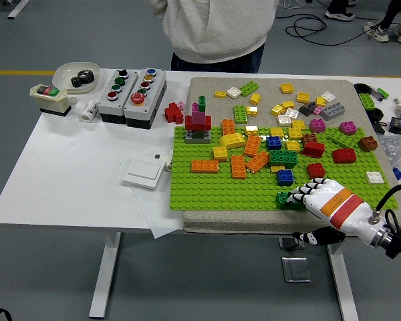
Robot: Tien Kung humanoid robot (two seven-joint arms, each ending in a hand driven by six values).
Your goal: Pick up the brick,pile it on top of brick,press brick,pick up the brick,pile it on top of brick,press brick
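A dark green brick (pixel 283 198) sits near the front right edge of the light green baseplate (pixel 207 187). My right hand (pixel 313 200) comes in from the lower right. Its fingers (pixel 295 196) lie on the brick's right part and hide it. The thumb (pixel 312 236) hangs apart below the mat's front edge, so the hand is open. A blue brick (pixel 285 176) and a red brick (pixel 315 170) lie just behind it. A stack of red, magenta and grey bricks (pixel 198 125) stands at the plate's far left. My left hand is out of view.
Many loose bricks cover the plate's middle and the grey mat (pixel 267 90) behind. Two button boxes (pixel 132 87), a bowl with a gear (pixel 77 75) and a white switch (pixel 145 172) lie to the left. A person (pixel 217 30) stands at the far side.
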